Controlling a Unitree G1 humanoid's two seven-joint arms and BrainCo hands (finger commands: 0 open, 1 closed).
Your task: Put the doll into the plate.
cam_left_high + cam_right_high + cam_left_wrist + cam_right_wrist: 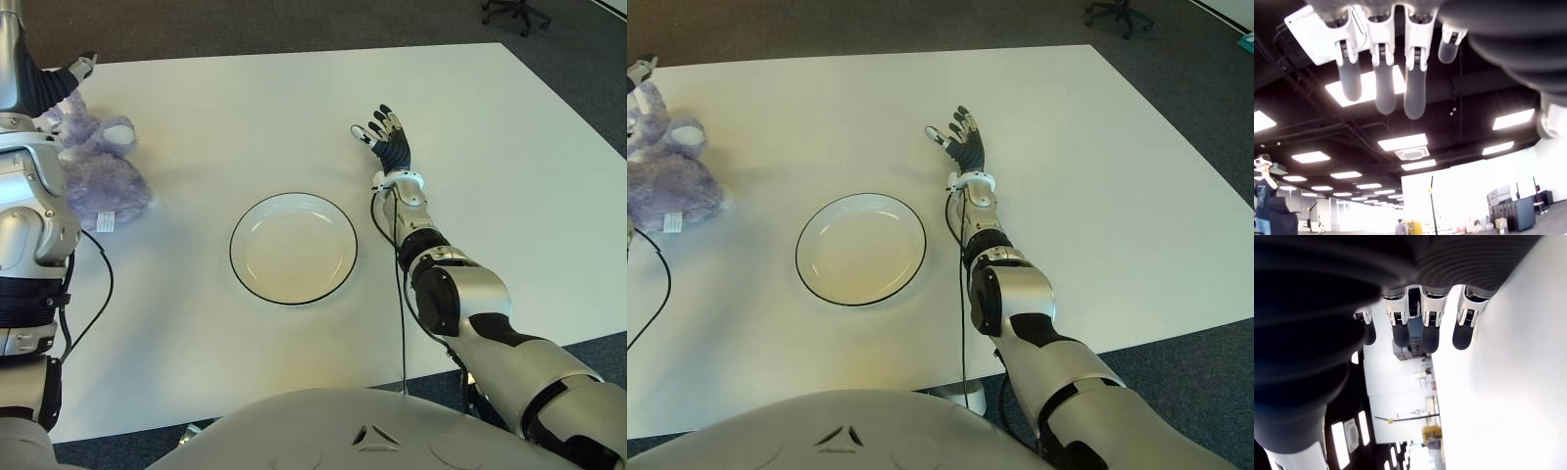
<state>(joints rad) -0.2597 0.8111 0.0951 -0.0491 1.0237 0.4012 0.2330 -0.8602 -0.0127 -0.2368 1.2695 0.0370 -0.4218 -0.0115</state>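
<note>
A purple plush doll sits on the white table at the far left, apart from the plate. The white plate with a thin black rim lies empty at the table's middle. My left hand shows just above and behind the doll; in its wrist view its fingers are straight, point up at the ceiling and hold nothing. My right hand is to the right of the plate and a little farther back, with its fingers spread and nothing in them.
The white table runs wide to the right of my right arm. A black cable hangs along that arm down to the table's near edge. An office chair stands on the dark carpet beyond the far right corner.
</note>
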